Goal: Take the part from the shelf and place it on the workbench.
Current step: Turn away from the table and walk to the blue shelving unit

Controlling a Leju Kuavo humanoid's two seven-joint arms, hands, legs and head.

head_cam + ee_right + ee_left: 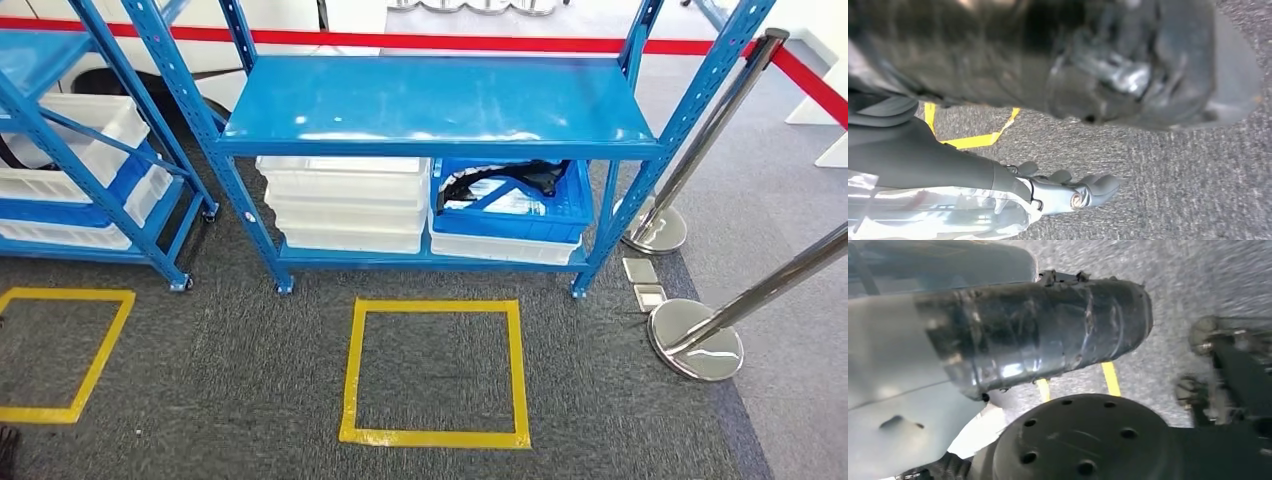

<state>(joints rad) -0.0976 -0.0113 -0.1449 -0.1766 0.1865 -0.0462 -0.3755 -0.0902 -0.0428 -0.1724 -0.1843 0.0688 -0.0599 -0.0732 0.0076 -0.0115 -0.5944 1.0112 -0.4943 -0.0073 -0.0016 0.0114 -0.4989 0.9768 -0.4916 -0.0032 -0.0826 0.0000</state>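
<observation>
A black part (505,178) lies in a blue crate (578,208) on the lower level of the blue shelf (430,100), on the right side under the bare top board. The crate sits on a white bin. My right hand (1065,192) hangs beside my body above the grey carpet, its fingers stretched out with nothing in them. My left hand (1225,370) shows blurred and dark over the carpet, fingers apart, holding nothing. Both hands are far from the shelf.
Stacked white bins (345,205) fill the lower left of the shelf. A yellow tape square (435,375) marks the carpet in front of it. A second blue shelf (60,150) stands at the left. Two chrome stanchions (655,228) (695,340) with a red belt stand at the right.
</observation>
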